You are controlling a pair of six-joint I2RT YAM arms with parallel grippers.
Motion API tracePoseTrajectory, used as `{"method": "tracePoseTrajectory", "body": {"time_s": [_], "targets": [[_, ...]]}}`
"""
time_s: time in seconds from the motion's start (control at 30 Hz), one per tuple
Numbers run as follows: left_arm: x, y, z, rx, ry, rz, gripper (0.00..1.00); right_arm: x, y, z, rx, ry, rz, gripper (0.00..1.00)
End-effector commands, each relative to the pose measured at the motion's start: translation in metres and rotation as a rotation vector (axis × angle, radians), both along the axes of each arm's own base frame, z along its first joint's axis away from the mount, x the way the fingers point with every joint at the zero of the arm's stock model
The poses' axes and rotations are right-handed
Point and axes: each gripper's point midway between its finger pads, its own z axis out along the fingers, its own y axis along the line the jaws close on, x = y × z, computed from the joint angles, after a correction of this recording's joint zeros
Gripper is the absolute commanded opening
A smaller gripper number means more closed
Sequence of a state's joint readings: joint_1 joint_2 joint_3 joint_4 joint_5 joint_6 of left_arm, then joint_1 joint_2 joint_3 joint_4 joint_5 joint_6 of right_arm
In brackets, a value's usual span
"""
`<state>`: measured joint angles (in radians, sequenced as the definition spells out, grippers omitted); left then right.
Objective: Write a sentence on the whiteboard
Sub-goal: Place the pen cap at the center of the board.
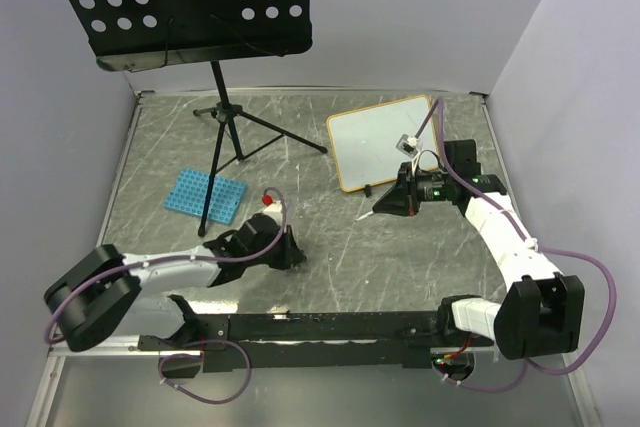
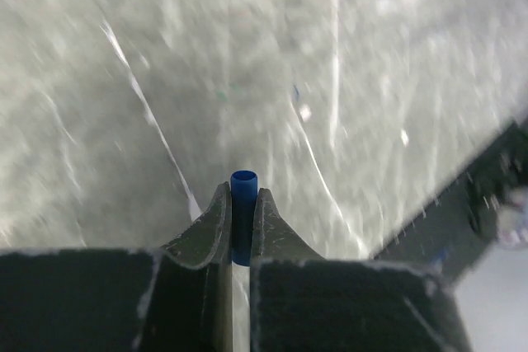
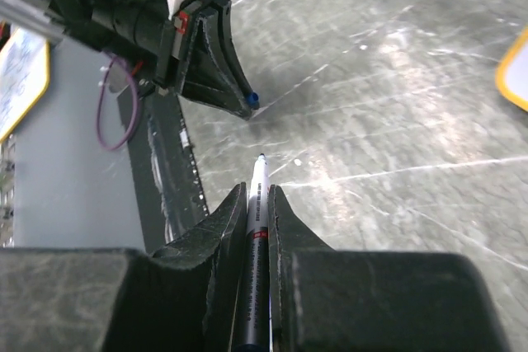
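Note:
The whiteboard [image 1: 385, 137], white with an orange-tan frame, lies tilted at the back right of the table; I see no writing on it, so the sentence does not show. Its corner [image 3: 516, 76] shows at the right edge of the right wrist view. My right gripper [image 1: 385, 205] hovers just in front of the board's near edge, shut on an uncapped marker [image 3: 261, 175] whose tip points toward the table's middle. My left gripper [image 1: 294, 255] sits low at centre left, shut on the blue marker cap [image 2: 243, 180]. The left gripper [image 3: 216, 63] also shows in the right wrist view.
A black perforated music stand [image 1: 180, 2] rises at the back left, its tripod legs [image 1: 235, 122] spread on the table. A blue perforated rack [image 1: 205, 193] lies beside the pole. A black rail [image 1: 330, 327] runs along the near edge. Grey walls enclose the table.

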<state>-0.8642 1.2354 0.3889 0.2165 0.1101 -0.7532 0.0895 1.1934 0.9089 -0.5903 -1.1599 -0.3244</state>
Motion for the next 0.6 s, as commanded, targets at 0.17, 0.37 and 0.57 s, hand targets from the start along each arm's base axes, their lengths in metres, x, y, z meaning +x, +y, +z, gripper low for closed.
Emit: {"method": "tracePoseTrajectory", "body": {"time_s": [0.17, 0.37, 0.57], "targets": [[0.046, 0.002, -0.004, 0.117, -0.04, 0.189, 0.14, 0.012, -0.006, 0.005, 0.002, -0.018, -0.045, 0.0], [0.05, 0.006, -0.005, 0.13, -0.048, 0.21, 0.25, 0.015, -0.009, 0.003, -0.002, -0.014, -0.058, 0.0], [0.057, 0.006, 0.018, 0.123, -0.094, 0.213, 0.4, 0.015, -0.011, 0.004, 0.0, -0.014, -0.066, 0.0]]}}
